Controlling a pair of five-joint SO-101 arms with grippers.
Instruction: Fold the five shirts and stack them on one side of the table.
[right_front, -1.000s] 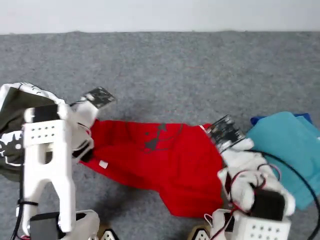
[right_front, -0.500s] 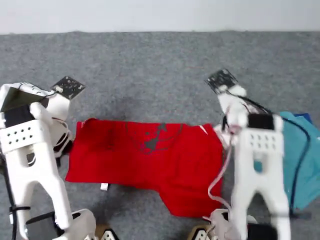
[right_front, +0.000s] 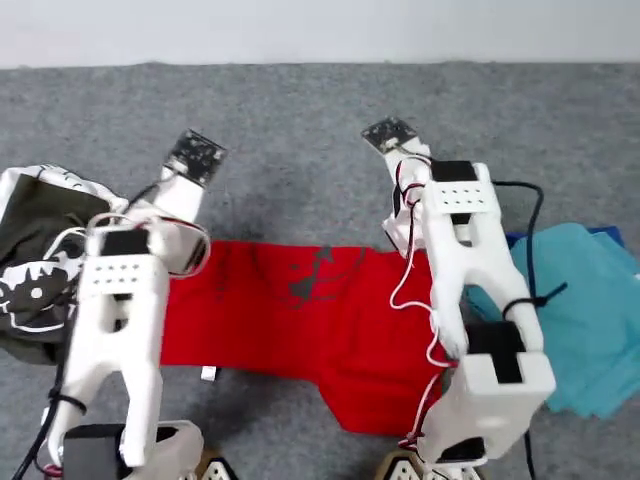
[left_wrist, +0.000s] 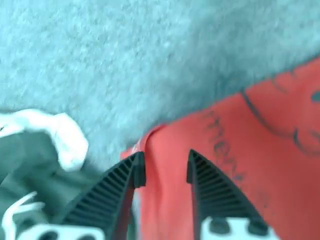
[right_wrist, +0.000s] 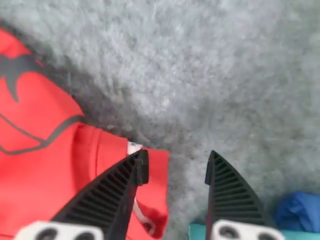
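The left arm (right_front: 115, 310) and the right arm (right_front: 470, 250) are seen side by side, each stretched from the near edge toward the far side and bent downward at its end. The left gripper (left_wrist: 165, 162) is held open with a narrow gap between the jaws (black, with ribbed inner faces). The right gripper (right_wrist: 177, 165) is opened wider.

surface: grey felt-like table (right_front: 300, 130) | far edge: plain white wall (right_front: 320, 30) | light: even
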